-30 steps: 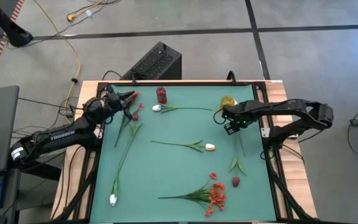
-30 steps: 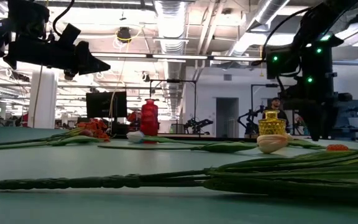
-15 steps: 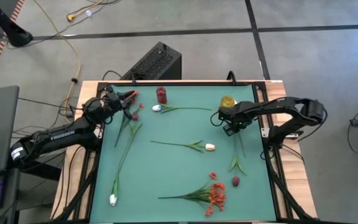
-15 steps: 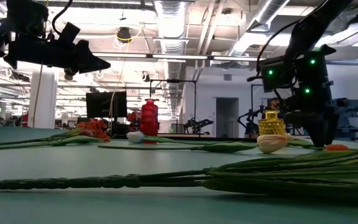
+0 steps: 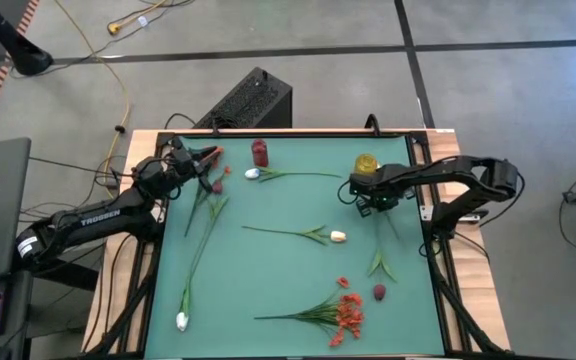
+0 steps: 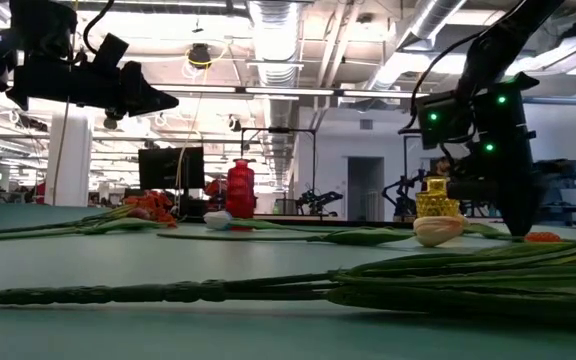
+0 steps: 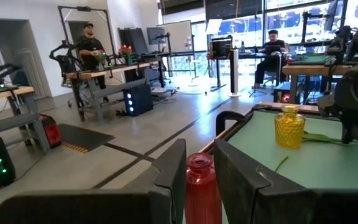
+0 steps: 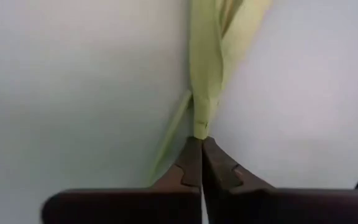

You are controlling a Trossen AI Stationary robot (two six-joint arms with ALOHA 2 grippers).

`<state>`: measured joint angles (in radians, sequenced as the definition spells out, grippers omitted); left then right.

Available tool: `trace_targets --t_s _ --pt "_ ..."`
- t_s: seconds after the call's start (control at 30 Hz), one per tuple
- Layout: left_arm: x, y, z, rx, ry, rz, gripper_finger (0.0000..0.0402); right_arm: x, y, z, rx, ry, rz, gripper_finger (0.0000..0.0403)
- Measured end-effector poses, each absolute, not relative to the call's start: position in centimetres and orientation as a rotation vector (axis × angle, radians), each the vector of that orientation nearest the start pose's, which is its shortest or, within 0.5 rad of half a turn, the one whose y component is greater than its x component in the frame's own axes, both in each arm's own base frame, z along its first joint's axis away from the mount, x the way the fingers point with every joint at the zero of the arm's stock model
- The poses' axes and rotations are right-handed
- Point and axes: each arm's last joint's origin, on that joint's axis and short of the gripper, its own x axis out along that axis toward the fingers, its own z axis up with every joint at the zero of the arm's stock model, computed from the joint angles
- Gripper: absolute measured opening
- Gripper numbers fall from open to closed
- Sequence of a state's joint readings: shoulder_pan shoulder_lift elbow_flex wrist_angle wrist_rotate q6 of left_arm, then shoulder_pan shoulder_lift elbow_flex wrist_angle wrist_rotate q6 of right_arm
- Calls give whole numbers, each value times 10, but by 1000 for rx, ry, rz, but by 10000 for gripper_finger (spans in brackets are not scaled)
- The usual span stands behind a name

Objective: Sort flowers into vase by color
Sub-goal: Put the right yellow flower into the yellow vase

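My right gripper (image 5: 376, 204) is down on the green mat just near of the yellow vase (image 5: 366, 164), shut on a green stem just below its leaves. Another flower lies toward the near edge and ends in a dark red bud (image 5: 379, 291). My left gripper (image 5: 204, 157) hangs open above the far left corner, facing the red vase (image 7: 202, 186), with nothing between its fingers. White-budded flowers (image 5: 338, 237) and a red-orange cluster (image 5: 348, 311) lie flat on the mat. My right gripper pinches the held flower's stem (image 8: 200, 129) just below its leaves between its two fingertips (image 8: 192, 155). The fingers come from above, nearly straight down, and close across the stem. The stem and its leaves (image 5: 379, 263) lie flat on the mat.
Another white-budded flower (image 5: 254, 173) lies between the two vases, and one (image 5: 181, 321) lies at the near left. Red-orange blooms (image 5: 217, 185) lie under the left arm. A black box (image 5: 248, 100) stands beyond the far edge. People work in the room behind.
My right gripper has dropped onto the mat and has shut on the stem. The flower has stayed where it lay.
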<state>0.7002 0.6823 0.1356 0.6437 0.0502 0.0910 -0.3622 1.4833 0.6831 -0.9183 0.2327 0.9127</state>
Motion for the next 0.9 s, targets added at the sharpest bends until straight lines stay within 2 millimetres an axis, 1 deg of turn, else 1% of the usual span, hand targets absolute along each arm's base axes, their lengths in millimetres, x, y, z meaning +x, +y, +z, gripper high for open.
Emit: trace_targets --t_s 0.1,0.2,0.27,0.33,0.57,0.73,0.8,0.9 --pt "117 97 203 123 -63 654 70 176 -74 144 768 1396 -1210 17" --pt "117 96 204 117 -73 646 70 172 -72 157 805 1324 -1226 23" --pt "117 96 204 116 -76 632 70 165 -70 165 818 1297 -1248 21" --pt "117 96 204 116 -76 628 70 160 -69 175 823 1233 -1262 17" --pt "117 96 204 120 -75 627 70 139 -63 209 842 941 -1295 18" --pt "117 96 204 120 -74 627 70 122 -60 230 817 696 -1328 18" --pt "117 96 204 120 -74 628 70 120 -59 238 781 582 -1336 18" --pt "117 96 204 120 -74 628 70 122 -60 251 721 402 -1311 18"
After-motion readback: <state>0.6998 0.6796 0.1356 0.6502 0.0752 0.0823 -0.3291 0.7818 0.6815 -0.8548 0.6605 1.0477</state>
